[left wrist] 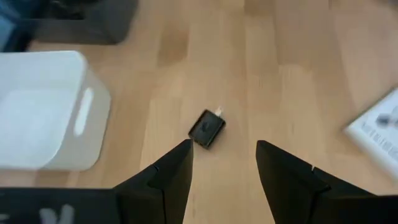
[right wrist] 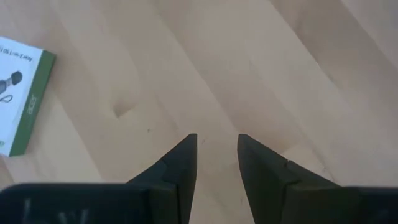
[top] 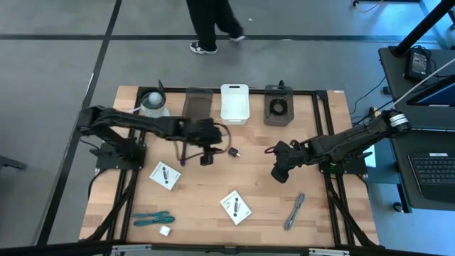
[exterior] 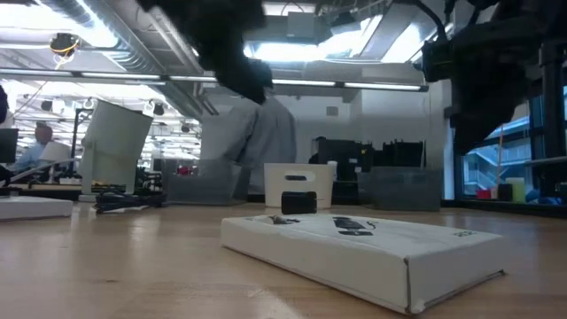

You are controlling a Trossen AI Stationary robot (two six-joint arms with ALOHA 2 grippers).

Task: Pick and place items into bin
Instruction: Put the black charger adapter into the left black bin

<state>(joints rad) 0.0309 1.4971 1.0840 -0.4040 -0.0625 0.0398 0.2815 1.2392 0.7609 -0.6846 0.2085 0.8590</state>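
My left gripper (top: 207, 158) (left wrist: 224, 152) is open and hovers over the table's middle. The tiny black piece (top: 233, 151) (left wrist: 207, 129) lies flat on the wood just ahead of its fingertips, untouched. A thin purple stick (top: 183, 156) shows beside that arm's wrist. My right gripper (top: 279, 172) (right wrist: 217, 149) is open by a narrow gap above bare wood. Two white square packets (top: 165, 175) (top: 236, 206) (exterior: 354, 248), teal ties (top: 153, 218), a grey tie (top: 295, 211) and a tiny white cube (top: 165, 230) lie flat toward the near edge. The white bin (top: 234, 103) (left wrist: 43, 112) stands at the far edge.
Along the far edge stand a white cup-like cylinder (top: 153, 103), a dark see-through bin (top: 197, 103) and a black box (top: 279, 107). A person (top: 213, 25) walks beyond the table. Bare wood lies between the two grippers and right of the grey tie.
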